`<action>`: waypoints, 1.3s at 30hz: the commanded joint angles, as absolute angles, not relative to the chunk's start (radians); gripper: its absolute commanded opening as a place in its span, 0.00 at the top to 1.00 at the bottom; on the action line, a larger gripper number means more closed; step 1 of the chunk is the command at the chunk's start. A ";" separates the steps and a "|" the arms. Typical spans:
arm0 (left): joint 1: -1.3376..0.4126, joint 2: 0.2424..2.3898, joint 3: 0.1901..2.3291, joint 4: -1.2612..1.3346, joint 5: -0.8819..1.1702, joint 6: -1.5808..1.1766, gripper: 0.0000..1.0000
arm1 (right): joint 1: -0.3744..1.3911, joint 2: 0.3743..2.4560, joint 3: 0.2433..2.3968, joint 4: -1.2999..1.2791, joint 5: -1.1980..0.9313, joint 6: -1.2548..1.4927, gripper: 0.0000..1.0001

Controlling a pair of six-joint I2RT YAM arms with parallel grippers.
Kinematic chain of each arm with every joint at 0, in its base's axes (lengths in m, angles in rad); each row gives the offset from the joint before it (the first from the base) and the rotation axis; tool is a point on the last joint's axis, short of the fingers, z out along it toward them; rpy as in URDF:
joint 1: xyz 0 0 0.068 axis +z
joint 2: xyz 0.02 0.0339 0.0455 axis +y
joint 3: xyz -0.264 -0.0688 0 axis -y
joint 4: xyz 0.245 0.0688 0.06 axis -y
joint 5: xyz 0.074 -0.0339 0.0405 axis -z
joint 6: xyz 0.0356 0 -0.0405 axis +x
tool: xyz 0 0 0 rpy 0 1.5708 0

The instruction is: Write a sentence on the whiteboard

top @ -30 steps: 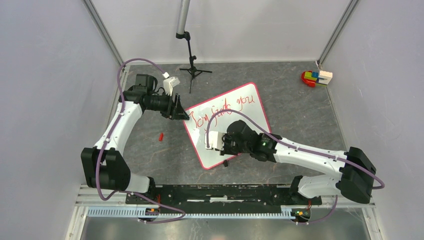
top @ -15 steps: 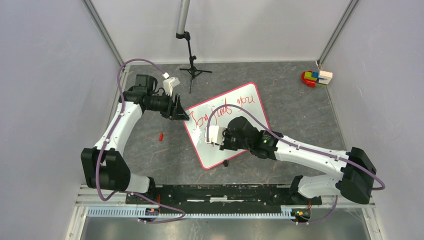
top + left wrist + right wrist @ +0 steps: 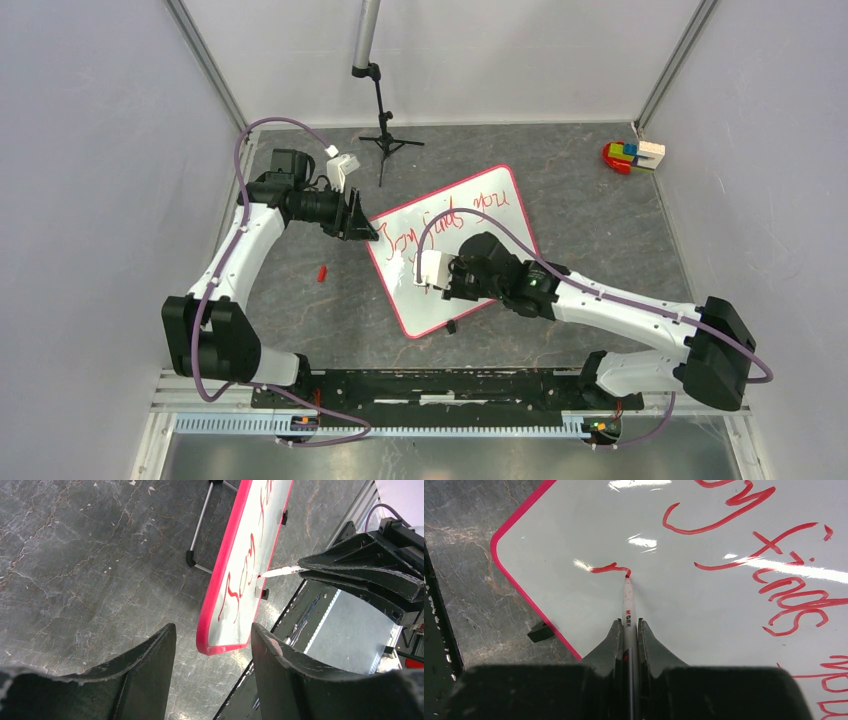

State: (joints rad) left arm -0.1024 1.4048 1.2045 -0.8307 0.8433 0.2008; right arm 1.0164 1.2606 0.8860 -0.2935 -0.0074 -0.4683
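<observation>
Angling marker (image 3: 627, 600) onto whiteboard (image 3: 574, 600) — right gripper (image 3: 629, 626)

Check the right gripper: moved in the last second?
Yes. In the top view the right gripper, holding the marker, has slid away from the black clip foot on the whiteboard, toward the sentence.

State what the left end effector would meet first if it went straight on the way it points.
Most likely the whiteboard: its red-pink corner lies straight ahead between the left end effector's open fingers, though depth is unclear.
</observation>
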 commanded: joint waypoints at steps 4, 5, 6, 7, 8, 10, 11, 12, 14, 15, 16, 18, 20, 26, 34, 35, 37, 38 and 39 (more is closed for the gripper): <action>-0.106 1.379 1.211 -0.805 0.856 0.191 0.37 | 1.009 1.245 0.848 -0.309 -0.036 -0.462 1.00; -0.106 1.380 1.210 -0.806 0.856 0.192 0.37 | 1.011 1.245 0.845 -0.309 -0.040 -0.462 1.00; -0.107 1.379 1.210 -0.806 0.856 0.192 0.37 | 1.010 1.244 0.843 -0.309 -0.043 -0.462 1.00; -0.106 1.381 1.210 -0.806 0.856 0.192 0.37 | 1.012 1.244 0.841 -0.309 -0.051 -0.462 1.00; -0.107 1.380 1.210 -0.806 0.856 0.192 0.37 | 1.014 1.244 0.841 -0.310 -0.053 -0.462 1.00; -0.106 1.379 1.210 -0.806 0.856 0.193 0.37 | 1.015 1.248 0.840 -0.310 -0.055 -0.462 1.00; -0.106 1.379 1.210 -0.806 0.856 0.195 0.37 | 1.017 1.249 0.841 -0.310 -0.055 -0.463 1.00; -0.106 1.379 1.209 -0.806 0.856 0.194 0.37 | 1.018 1.249 0.842 -0.312 -0.055 -0.463 1.00; -0.107 1.378 1.209 -0.806 0.856 0.194 0.37 | 1.019 1.246 0.852 -0.317 -0.061 -0.463 1.00; -0.106 1.379 1.207 -0.807 0.856 0.195 0.37 | 1.019 1.243 0.858 -0.321 -0.066 -0.462 1.00; -0.106 1.379 1.207 -0.806 0.856 0.196 0.37 | 1.019 1.238 0.866 -0.324 -0.076 -0.462 1.00; -0.107 1.380 1.207 -0.806 0.856 0.195 0.37 | 1.019 1.219 0.870 -0.324 -0.094 -0.459 1.00; -0.106 1.379 1.209 -0.806 0.857 0.194 0.37 | 1.019 1.201 0.870 -0.325 -0.110 -0.452 1.00; -0.108 1.375 1.204 -0.807 0.854 0.193 0.37 | 1.014 1.175 0.889 -0.347 -0.102 -0.443 1.00; -0.108 1.371 1.204 -0.806 0.851 0.194 0.37 | 1.008 1.191 0.897 -0.330 -0.006 -0.445 1.00; -0.108 1.372 1.203 -0.806 0.849 0.195 0.37 | 1.008 1.194 0.901 -0.328 -0.006 -0.442 1.00; -0.108 1.373 1.201 -0.807 0.849 0.196 0.37 | 1.006 1.197 0.903 -0.324 0.010 -0.438 1.00; -0.108 1.373 1.201 -0.807 0.848 0.197 0.37 | 1.007 1.199 0.905 -0.322 0.017 -0.436 1.00; -0.108 1.373 1.201 -0.806 0.849 0.198 0.37 | 1.005 1.201 0.906 -0.319 0.020 -0.436 1.00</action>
